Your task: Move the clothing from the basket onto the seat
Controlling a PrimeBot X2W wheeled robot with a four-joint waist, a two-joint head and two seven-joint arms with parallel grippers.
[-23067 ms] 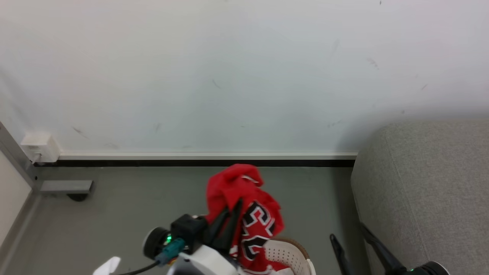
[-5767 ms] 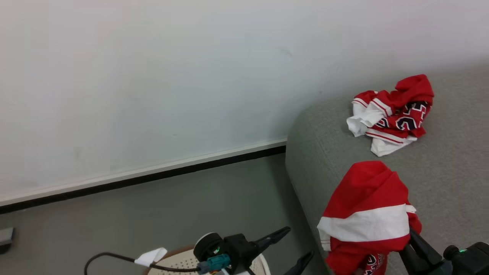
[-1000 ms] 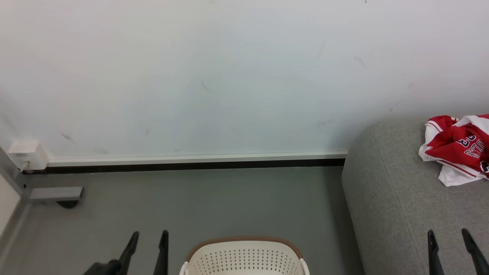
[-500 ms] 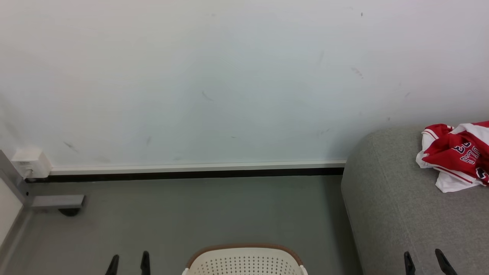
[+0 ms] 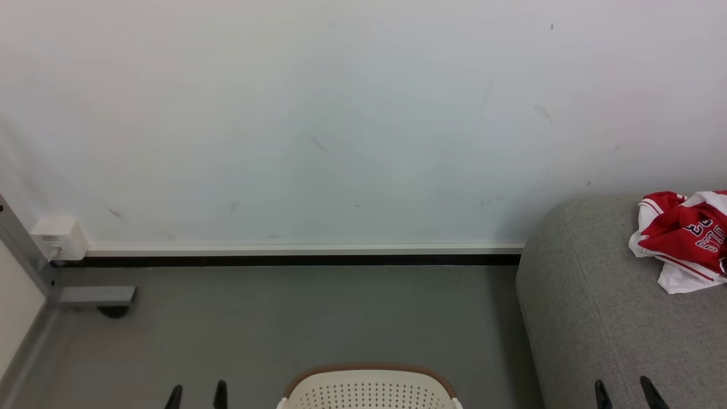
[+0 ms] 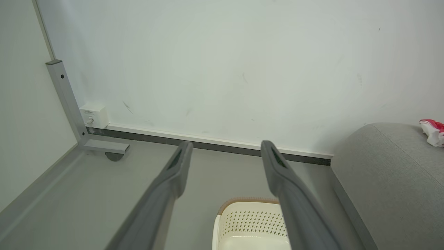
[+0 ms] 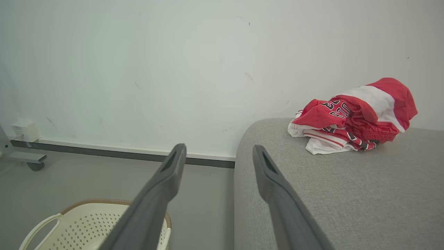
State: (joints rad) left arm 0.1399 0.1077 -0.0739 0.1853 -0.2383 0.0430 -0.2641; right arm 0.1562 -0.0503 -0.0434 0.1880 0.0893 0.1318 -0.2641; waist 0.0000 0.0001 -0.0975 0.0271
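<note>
The red and white clothing [image 7: 355, 116] lies in a crumpled heap on the grey seat [image 7: 347, 194], close to the wall; the head view catches it at the right edge as clothing [image 5: 684, 241] on the seat [image 5: 590, 318]. The cream basket [image 5: 369, 392] stands on the floor at the bottom middle, and what shows of its inside is bare, as with the basket [image 6: 251, 225] in the left wrist view. My left gripper [image 6: 225, 152] is open, held above the floor left of the basket. My right gripper [image 7: 218, 154] is open over the seat's near corner, with nothing between the fingers.
A white wall with a dark skirting strip [image 5: 284, 260] runs behind everything. A grey metal frame leg with a caster [image 5: 93, 298] and a white wall box [image 5: 57, 236] stand at the far left. Grey floor [image 5: 312, 318] lies between wall, basket and seat.
Both grippers have dropped toward the bottom edge of the head view, so just their fingertips show now. The camera has shifted slightly. The clothing has moved from my left gripper to the seat; the basket stays put.
</note>
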